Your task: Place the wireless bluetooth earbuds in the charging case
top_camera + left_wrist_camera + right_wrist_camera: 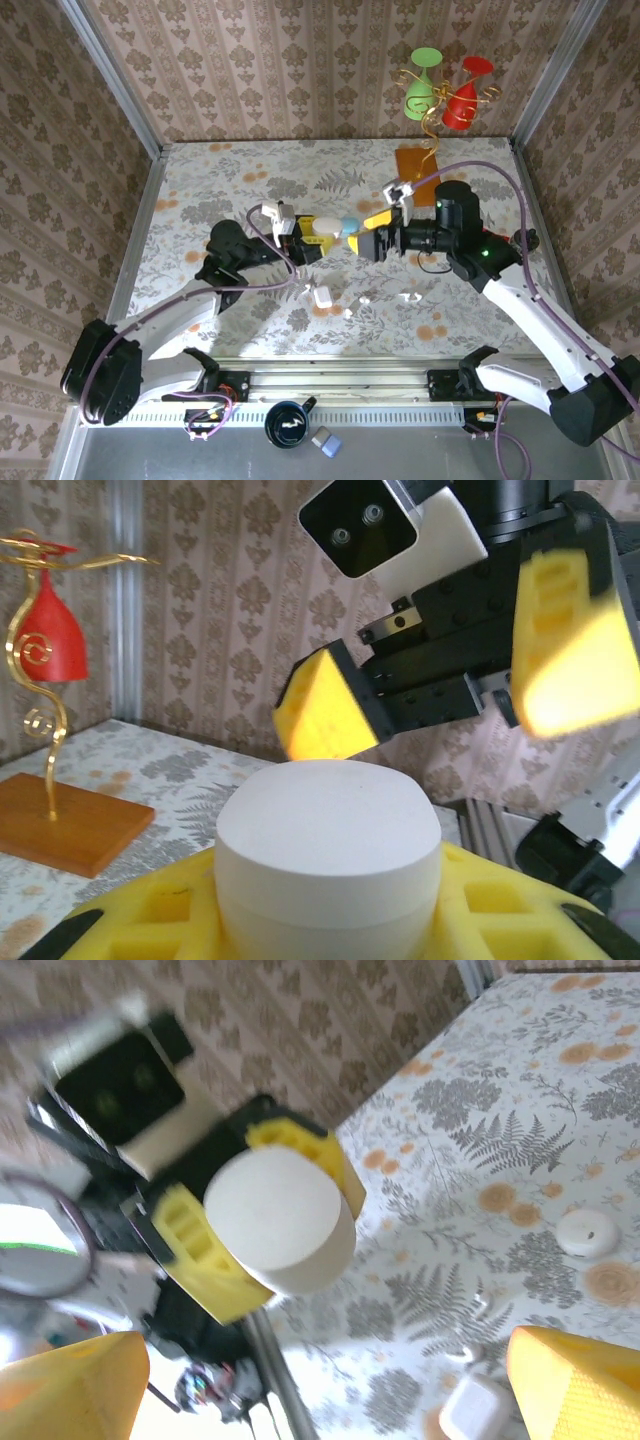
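Note:
My left gripper (312,232) (330,905) is shut on a white oval charging case (325,225) (330,845) (280,1220), held above the table between its yellow fingers; the case looks closed, with a seam round its side. Just to its right, my right gripper (369,232) (445,680) (320,1390) stands open, its yellow pads wide apart and holding nothing. It faces the case without touching it. Tiny white earbuds (348,313) lie loose on the table nearer the front, with others (408,297) further right.
A second white case (322,295) (475,1410) lies on the floral tabletop below the grippers, and a pale blue round object (349,227) sits between them. A wire stand on an orange base (418,160) (60,820) is back right. A black cup (288,425) sits by the front rail.

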`<state>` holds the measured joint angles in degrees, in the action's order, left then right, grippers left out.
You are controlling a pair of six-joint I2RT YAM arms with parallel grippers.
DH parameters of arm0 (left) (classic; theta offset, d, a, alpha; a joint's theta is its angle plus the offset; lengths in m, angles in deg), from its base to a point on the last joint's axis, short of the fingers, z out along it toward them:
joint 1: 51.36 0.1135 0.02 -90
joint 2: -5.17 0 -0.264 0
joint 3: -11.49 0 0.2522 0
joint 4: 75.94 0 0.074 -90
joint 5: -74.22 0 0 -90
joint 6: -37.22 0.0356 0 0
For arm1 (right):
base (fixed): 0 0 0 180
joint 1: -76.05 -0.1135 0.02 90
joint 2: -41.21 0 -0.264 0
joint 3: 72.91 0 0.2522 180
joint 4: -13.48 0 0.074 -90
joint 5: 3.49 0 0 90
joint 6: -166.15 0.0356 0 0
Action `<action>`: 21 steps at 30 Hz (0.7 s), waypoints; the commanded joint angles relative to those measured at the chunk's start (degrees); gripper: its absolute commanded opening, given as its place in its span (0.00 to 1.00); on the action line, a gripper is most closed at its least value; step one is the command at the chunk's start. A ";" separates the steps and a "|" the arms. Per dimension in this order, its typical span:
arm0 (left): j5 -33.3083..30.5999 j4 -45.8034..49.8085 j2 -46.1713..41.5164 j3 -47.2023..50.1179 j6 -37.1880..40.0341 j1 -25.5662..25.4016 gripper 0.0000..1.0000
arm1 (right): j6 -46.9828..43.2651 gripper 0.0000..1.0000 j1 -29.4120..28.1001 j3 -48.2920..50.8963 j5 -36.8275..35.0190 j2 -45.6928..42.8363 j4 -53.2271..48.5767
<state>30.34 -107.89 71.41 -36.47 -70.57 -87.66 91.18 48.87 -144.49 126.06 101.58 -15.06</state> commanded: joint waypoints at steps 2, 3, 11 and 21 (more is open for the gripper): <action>5.71 7.42 -1.96 -1.27 2.27 0.04 0.25 | -16.79 0.93 -4.52 -1.71 -5.80 0.25 -3.55; 6.02 7.46 -2.12 -1.27 2.24 -0.13 0.25 | -17.14 0.93 -4.97 -1.60 -6.18 0.70 -2.57; 5.10 8.31 -3.91 -0.69 4.51 -3.49 0.25 | -17.06 0.94 -5.25 -2.13 -11.63 2.75 -0.32; 4.44 5.78 -4.07 2.26 7.54 -4.72 0.25 | -12.58 0.94 -4.54 -1.36 -12.65 1.52 4.52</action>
<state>31.92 -99.68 68.68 -35.59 -65.80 -90.80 76.75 43.65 -144.82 116.84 104.23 -15.48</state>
